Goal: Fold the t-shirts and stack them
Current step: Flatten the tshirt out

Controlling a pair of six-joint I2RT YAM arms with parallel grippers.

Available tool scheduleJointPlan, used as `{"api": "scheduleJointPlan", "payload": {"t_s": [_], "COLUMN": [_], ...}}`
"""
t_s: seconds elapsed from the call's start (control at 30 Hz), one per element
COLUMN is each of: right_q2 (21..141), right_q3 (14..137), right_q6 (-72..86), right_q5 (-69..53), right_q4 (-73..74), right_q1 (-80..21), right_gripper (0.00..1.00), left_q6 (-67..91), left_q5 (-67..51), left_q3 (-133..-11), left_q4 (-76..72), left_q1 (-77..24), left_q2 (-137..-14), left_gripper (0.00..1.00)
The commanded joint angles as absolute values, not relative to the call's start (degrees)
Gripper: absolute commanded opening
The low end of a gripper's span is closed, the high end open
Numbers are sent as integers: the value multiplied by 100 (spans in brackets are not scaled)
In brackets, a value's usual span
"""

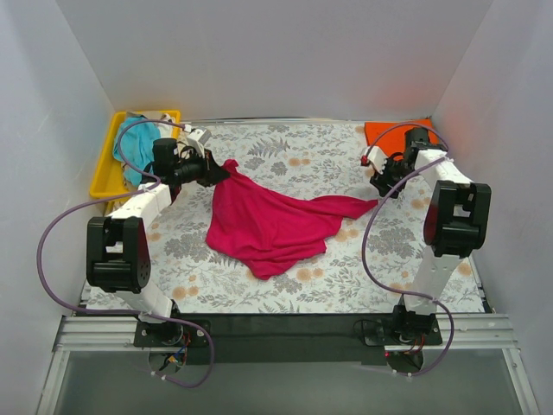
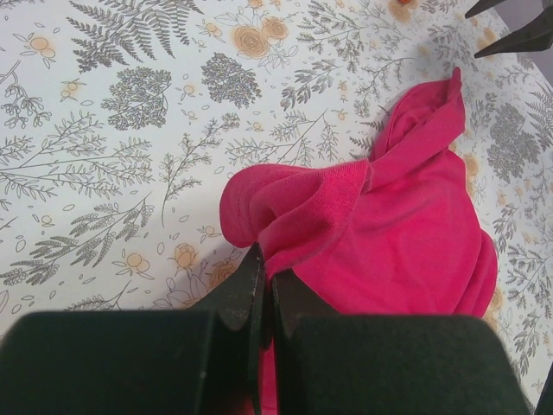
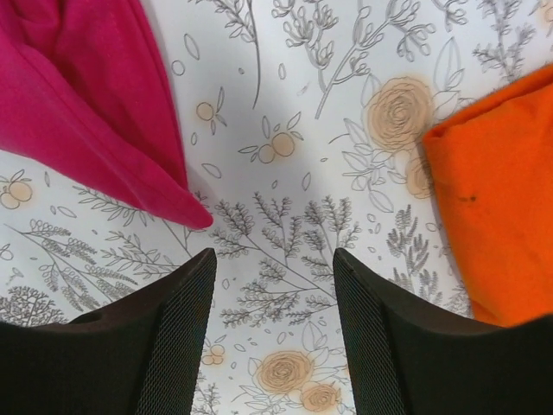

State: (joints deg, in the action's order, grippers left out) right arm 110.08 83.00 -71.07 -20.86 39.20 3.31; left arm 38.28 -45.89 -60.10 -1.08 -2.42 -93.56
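A magenta-pink t-shirt (image 1: 272,223) lies crumpled across the middle of the floral table, one corner pulled up toward the back left. My left gripper (image 1: 216,171) is shut on that corner; in the left wrist view its black jaws (image 2: 266,268) pinch a fold of pink cloth (image 2: 380,233). My right gripper (image 1: 380,186) hangs open just past the shirt's right tip (image 3: 186,216), with only tablecloth between its fingers (image 3: 275,259). A folded orange t-shirt (image 1: 393,132) lies at the back right, also seen in the right wrist view (image 3: 497,216). A teal t-shirt (image 1: 138,147) sits in the tray.
A yellow plastic tray (image 1: 108,169) stands at the back left corner beside the left arm. White walls close in the table on three sides. Purple cables loop from both arms. The floral cloth (image 1: 285,285) is bare near the front.
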Motion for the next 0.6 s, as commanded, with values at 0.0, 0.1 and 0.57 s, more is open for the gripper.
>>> {"api": "scheduleJointPlan", "payload": {"t_s": [0.0, 0.1, 0.57], "right_q2": [11127, 11092, 11470], "right_q3": [8411, 8385, 8271], "right_q6": [-7137, -7242, -7348], "right_q5": [-2373, -2487, -2434], "right_q4": [4438, 4588, 4570], "right_q1": [316, 316, 264], "right_gripper": [54, 54, 51], "left_q6": [3691, 3648, 3647], "left_q5": [-4570, -4562, -4553], "left_q3": [-6223, -6240, -6267], "left_q4": [-70, -35, -26], "left_q1": [-211, -211, -211], "left_q2": [-9272, -9281, -9378], "left_gripper": [0, 0, 0]}}
